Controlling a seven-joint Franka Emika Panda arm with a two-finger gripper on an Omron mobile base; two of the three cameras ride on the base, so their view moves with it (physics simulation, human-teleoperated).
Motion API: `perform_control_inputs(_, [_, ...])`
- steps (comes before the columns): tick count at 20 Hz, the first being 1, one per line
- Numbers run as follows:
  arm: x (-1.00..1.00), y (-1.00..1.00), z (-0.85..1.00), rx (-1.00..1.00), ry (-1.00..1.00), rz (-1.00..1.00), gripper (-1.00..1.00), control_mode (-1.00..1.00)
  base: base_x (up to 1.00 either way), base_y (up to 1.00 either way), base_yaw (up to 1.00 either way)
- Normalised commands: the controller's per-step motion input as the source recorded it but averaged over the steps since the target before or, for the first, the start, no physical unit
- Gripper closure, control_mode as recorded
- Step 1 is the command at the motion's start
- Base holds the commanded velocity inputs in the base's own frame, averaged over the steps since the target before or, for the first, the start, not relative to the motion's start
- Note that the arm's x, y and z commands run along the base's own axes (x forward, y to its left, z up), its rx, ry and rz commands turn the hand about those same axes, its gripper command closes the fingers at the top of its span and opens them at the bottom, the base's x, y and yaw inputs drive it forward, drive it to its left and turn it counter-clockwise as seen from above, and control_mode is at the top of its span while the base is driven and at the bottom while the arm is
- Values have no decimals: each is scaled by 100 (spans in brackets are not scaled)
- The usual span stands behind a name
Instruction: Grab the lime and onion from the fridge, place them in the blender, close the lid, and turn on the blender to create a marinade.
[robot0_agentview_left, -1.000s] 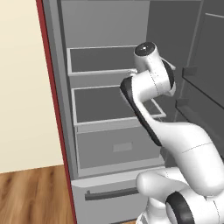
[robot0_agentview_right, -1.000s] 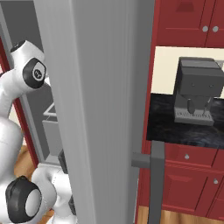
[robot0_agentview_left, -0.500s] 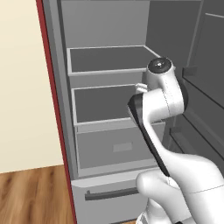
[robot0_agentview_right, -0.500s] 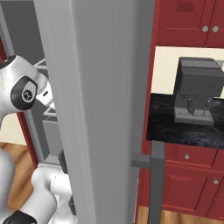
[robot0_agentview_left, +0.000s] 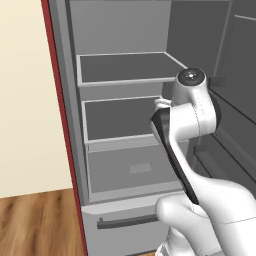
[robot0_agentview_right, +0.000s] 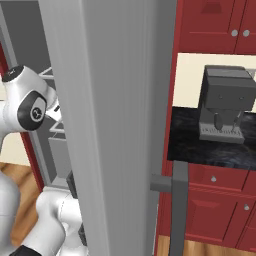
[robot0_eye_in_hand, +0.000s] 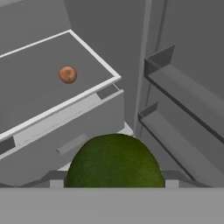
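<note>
Hand view: lime (robot0_eye_in_hand: 114, 161) pinched in the gripper (robot0_eye_in_hand: 114, 183), onion (robot0_eye_in_hand: 68, 74) left on the fridge (robot0_agentview_left: 70, 130) shelf
Over the last second the arm has drawn back from the shelves, lime in tow; next stop, by my reckoning, the blender

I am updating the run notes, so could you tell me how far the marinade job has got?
Done: the fridge stands open. In hand: the lime sits large and close at the gripper in the hand view, apparently held between the fingers. Left: the onion lies on a fridge shelf; both must go into the blender, then the lid must be closed and the blender switched on.
</note>
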Motion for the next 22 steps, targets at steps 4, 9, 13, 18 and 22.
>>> perform_control_inputs(4, [0,0,0,0,0,2,100,-100,0,0,0])
perform_control_inputs(9, [0,0,0,0,0,0,100,-100,0,0,0])
perform_control_inputs(13, [-2,1,0,0,0,0,100,-100,0,0,0])
perform_control_inputs(18, [-22,19,-1,0,0,1,100,-100,0,0,0])
perform_control_inputs(22, [0,0,0,0,0,0,100,100,-58,46,9])
